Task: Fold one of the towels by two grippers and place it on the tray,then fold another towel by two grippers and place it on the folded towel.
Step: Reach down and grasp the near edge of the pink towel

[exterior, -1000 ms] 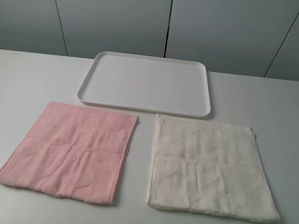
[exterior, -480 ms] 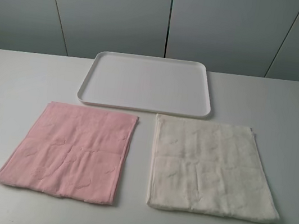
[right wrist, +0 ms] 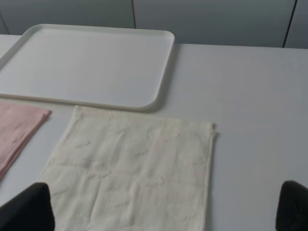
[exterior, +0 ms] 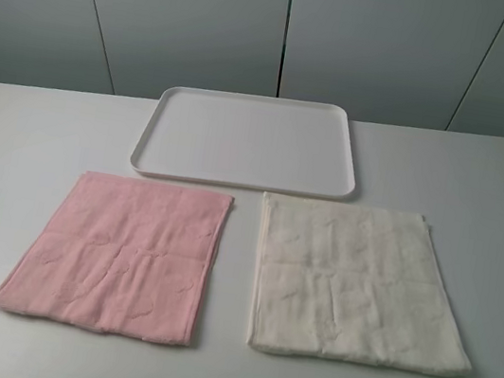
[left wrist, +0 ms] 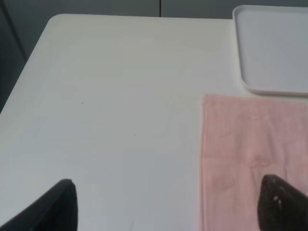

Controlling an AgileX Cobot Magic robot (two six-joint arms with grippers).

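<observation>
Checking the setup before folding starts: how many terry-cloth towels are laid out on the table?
2. The pink terry-cloth towel lies flat on the left, the cream-white terry-cloth towel on the right, both nearer the camera than the white flat plastic tray. None appears hidden.

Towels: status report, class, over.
Left gripper and right gripper open, holding nothing. Pink towel and cream towel lying flat, near the bare tray. Nothing in the way.
</observation>
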